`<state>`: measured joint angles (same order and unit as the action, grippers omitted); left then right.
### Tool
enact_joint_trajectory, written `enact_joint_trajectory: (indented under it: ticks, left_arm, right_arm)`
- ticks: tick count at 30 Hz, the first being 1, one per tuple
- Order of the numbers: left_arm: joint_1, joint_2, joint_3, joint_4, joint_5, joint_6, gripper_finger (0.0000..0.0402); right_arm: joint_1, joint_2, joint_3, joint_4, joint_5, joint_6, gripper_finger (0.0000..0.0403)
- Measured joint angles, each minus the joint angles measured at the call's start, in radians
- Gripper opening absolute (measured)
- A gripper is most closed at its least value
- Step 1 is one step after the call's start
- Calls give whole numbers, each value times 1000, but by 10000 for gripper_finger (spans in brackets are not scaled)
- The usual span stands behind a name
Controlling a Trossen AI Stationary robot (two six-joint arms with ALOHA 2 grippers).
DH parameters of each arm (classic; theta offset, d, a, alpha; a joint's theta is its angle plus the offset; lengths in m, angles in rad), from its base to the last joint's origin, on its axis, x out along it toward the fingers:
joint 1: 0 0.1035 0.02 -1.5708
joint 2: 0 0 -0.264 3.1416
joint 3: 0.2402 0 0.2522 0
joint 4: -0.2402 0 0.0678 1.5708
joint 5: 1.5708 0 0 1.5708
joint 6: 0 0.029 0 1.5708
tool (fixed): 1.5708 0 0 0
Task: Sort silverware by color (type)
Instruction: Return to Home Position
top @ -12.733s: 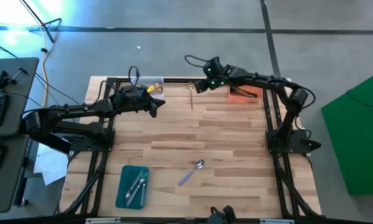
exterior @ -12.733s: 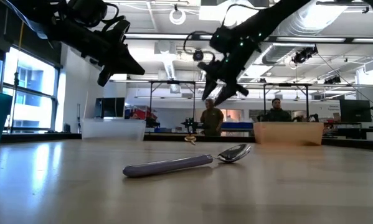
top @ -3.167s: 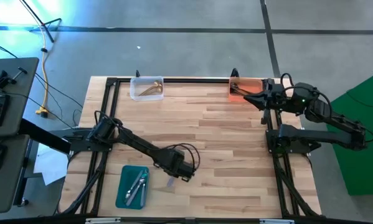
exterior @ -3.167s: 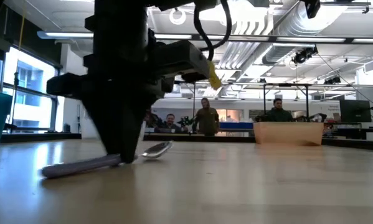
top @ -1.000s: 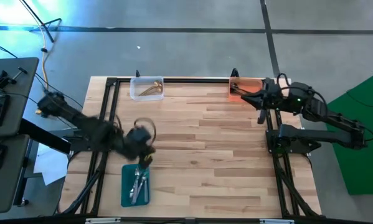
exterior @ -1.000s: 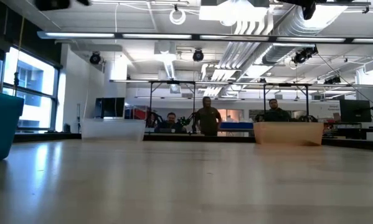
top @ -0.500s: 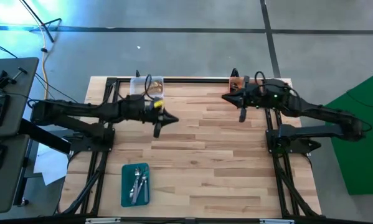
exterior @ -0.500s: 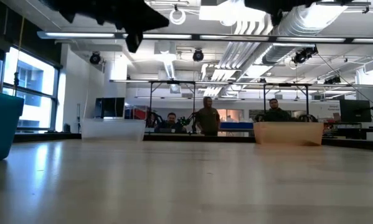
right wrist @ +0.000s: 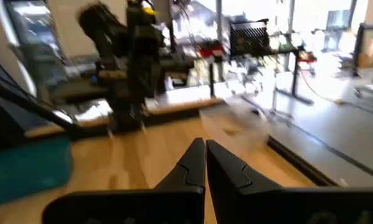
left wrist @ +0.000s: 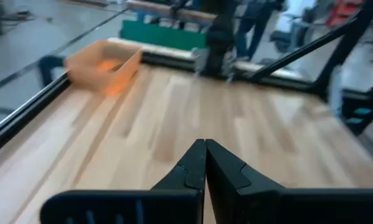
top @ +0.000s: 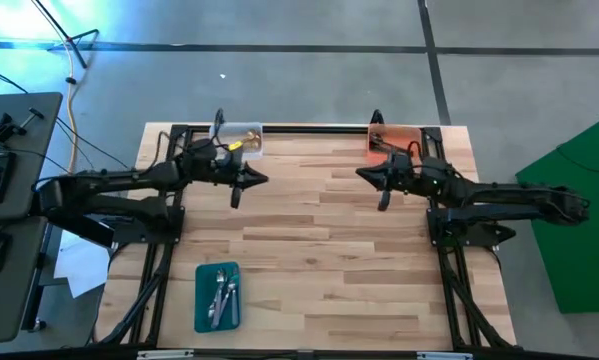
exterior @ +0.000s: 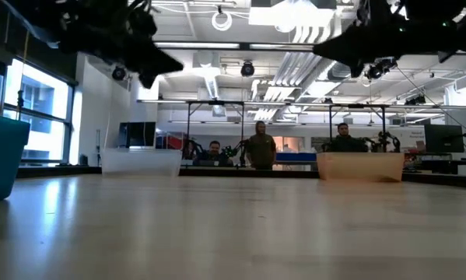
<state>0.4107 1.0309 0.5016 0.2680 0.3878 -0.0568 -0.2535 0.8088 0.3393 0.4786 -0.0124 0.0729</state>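
Left gripper now hangs withdrawn near the tabletop's far edge opposite right gripper, both closed and empty; sorting apparently complete.

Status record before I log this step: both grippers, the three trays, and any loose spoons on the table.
left gripper: shut, empty, raised beside the clear tray
right gripper: shut, empty, raised beside the orange tray
clear tray: far edge, partly covered by the left arm
orange tray: far edge, contents unclear
teal tray: near edge, holds spoons
table: no loose spoons visible
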Motion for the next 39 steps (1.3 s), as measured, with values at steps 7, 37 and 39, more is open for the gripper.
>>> enact_joint_trajectory:
  ticks: [7,37,39]
  left_arm:
    - [112,-193,-186,16,-1,28,0]
    - [168,-905,-486,-127,-302,-46,0]
    - [135,-944,-489,-224,-355,-46,0]
  right_arm:
    - [-1,-232,-103,-167,76,-28,0]
    - [-1,-808,-328,-379,176,26,0]
    - [-1,-803,-330,-409,201,38,0]
